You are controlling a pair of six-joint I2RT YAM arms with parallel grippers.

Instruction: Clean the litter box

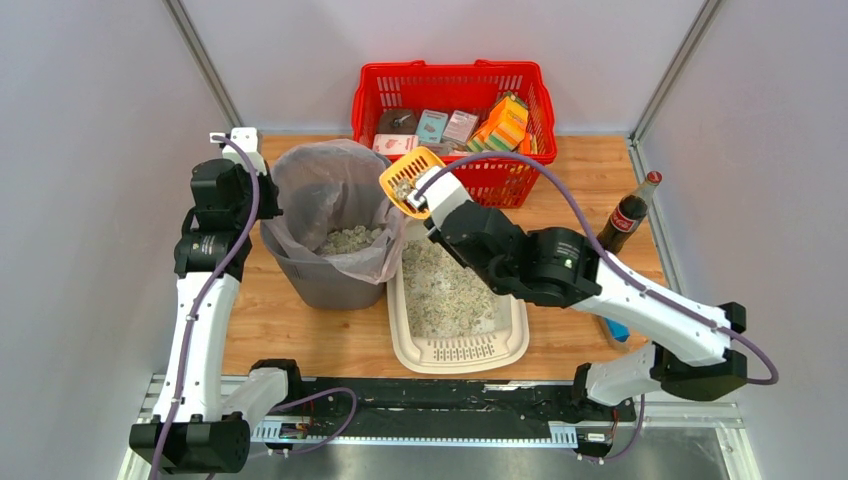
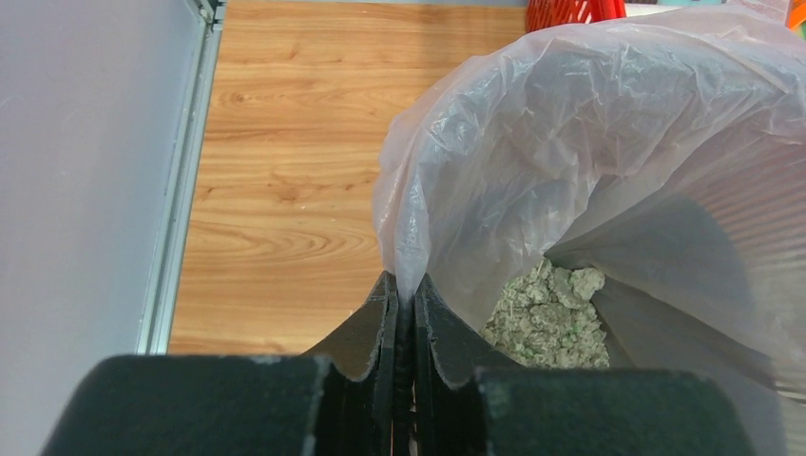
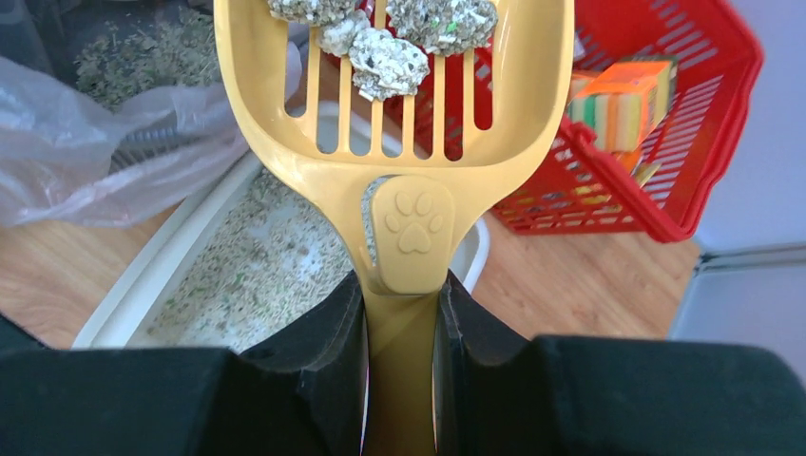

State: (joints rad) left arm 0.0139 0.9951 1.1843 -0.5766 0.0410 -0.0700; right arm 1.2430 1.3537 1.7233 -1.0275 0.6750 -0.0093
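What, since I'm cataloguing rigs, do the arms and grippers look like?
The left arm and right arm have white links between black cylindrical joints, each trailed by a purple cable. The left gripper and right gripper have matte black, tapering fingers with chipped edges.

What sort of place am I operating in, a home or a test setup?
Most likely a lab test cell, not a home: blank panel walls in metal framing enclose a wood-look table, and the litter box, red basket and cola bottle look like staged props.

No legible text; paw print embossed on scoop.
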